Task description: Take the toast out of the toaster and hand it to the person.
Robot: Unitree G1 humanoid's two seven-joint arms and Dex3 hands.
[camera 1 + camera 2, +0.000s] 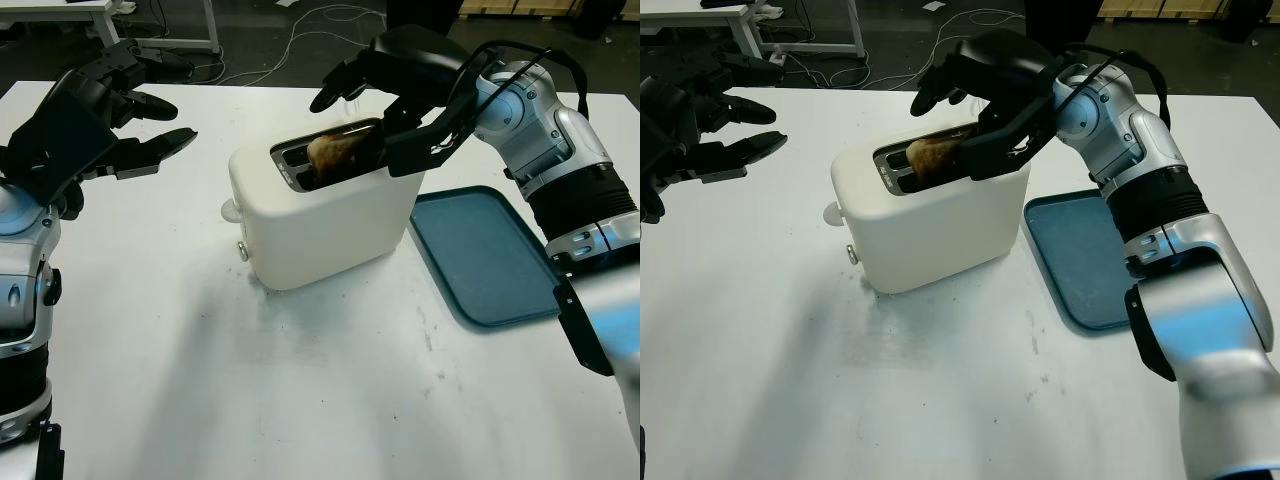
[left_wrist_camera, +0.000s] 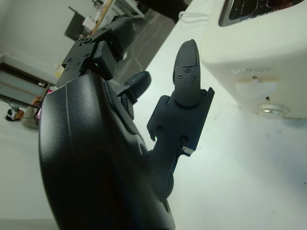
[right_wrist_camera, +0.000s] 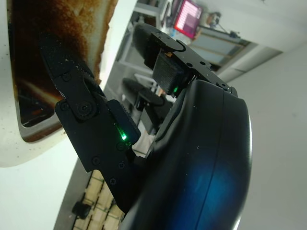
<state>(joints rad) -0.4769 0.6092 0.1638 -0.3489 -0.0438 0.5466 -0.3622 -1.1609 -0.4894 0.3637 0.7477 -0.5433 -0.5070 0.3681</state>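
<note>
A white toaster (image 1: 320, 220) stands in the middle of the white table. A browned slice of toast (image 1: 333, 152) sticks up from the slot nearer the tray. My right hand (image 1: 365, 115) hovers over that end of the toaster, open. One finger (image 3: 72, 91) lies along the toast's (image 3: 91, 28) face, while the other fingers arch above the slot without closing on it. My left hand (image 1: 130, 125) hangs in the air to the left of the toaster, open and holding nothing, a short way from the toaster's (image 2: 259, 43) side.
A blue tray (image 1: 490, 255) lies on the table to the right of the toaster, under my right forearm. The toaster's lever knob (image 1: 231, 210) juts out on its left end. Cables and desk legs sit on the floor beyond the table's far edge.
</note>
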